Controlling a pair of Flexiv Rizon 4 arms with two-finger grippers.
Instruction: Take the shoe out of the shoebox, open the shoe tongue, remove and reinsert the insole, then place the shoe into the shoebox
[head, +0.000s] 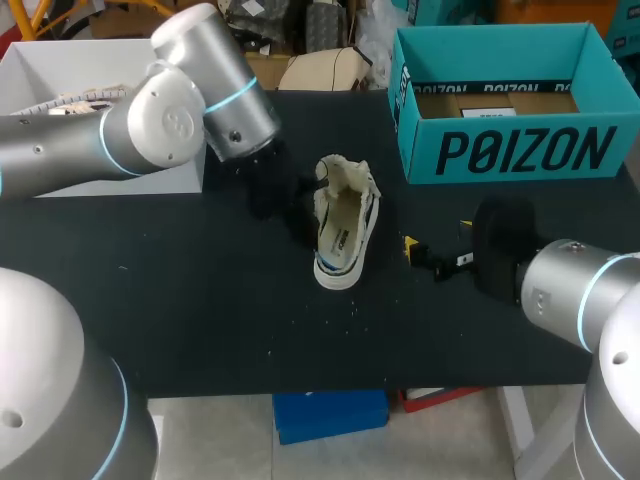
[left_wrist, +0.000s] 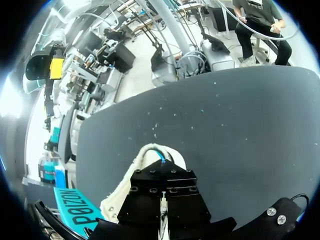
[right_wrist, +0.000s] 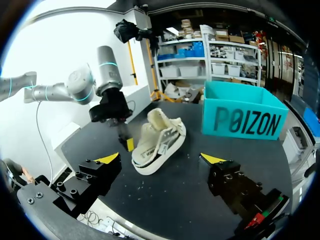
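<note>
Right wrist view: the shoe (right_wrist: 159, 142) stands flat on the table (right_wrist: 175, 200), outside the shoebox (right_wrist: 243, 117) – left gripper (right_wrist: 128, 142) closed beside its collar, right gripper (right_wrist: 161, 159) spread wide, empty – a nudge from those closed tips could shift it

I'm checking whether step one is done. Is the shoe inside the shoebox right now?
No, the shoe lies on the black table, clear of the teal shoebox.
</note>
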